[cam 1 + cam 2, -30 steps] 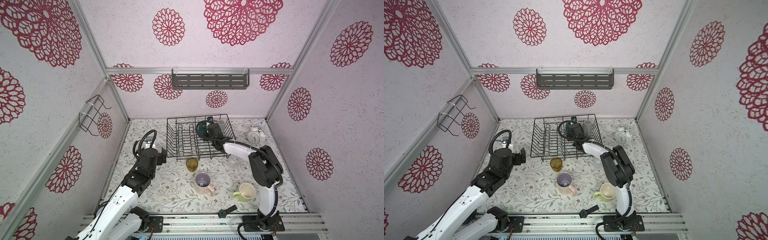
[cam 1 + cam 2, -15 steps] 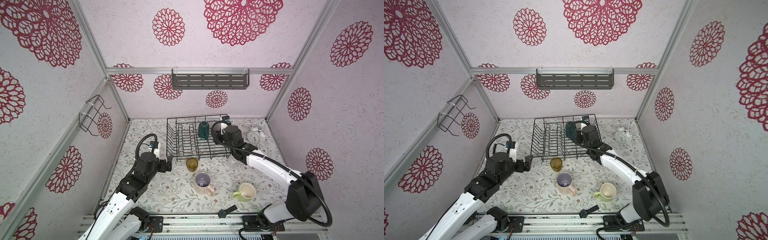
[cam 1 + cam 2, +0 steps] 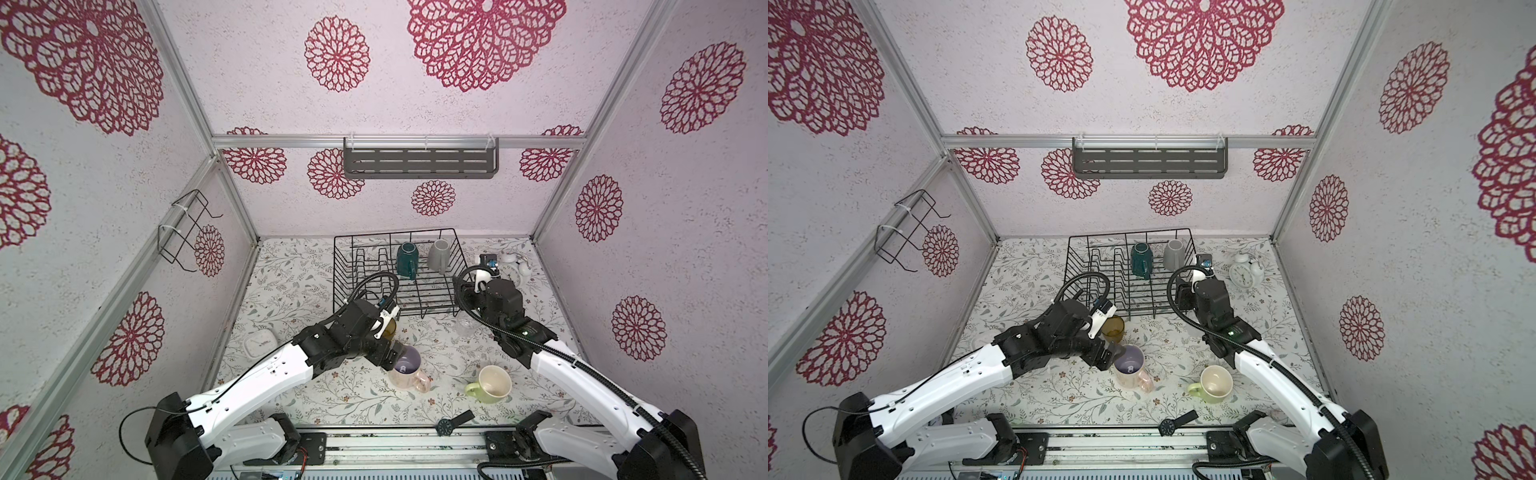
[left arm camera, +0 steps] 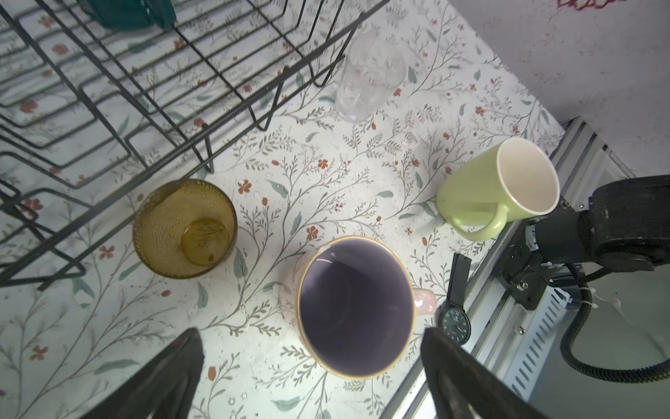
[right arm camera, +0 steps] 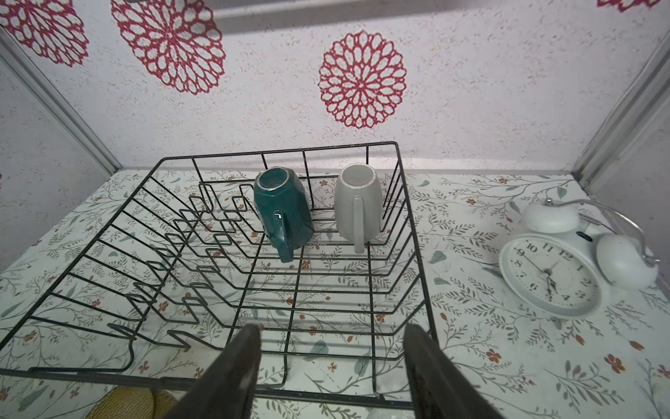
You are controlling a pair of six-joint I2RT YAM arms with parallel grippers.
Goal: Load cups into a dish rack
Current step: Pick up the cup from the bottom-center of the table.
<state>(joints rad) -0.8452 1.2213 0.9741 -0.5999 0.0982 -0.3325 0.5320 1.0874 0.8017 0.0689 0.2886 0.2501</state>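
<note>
Tabletop [image 3: 291, 291] shows left pincer [image 4: 313, 332] wide above pink mug [image 4: 355, 308] (right pincer [image 5: 331, 328] wide, empty, at dish rack [image 5: 279, 150] rim).

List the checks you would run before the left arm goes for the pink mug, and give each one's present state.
1. Left gripper open: ok.
2. Pink mug upright, framed by its fingers in the left wrist view: ok.
3. Height over the mug's rim: cannot tell.
4. Right gripper open, empty, away from the mug: ok.
5. Dish rack has room in front of the teal mug and grey mug: ok.
</note>
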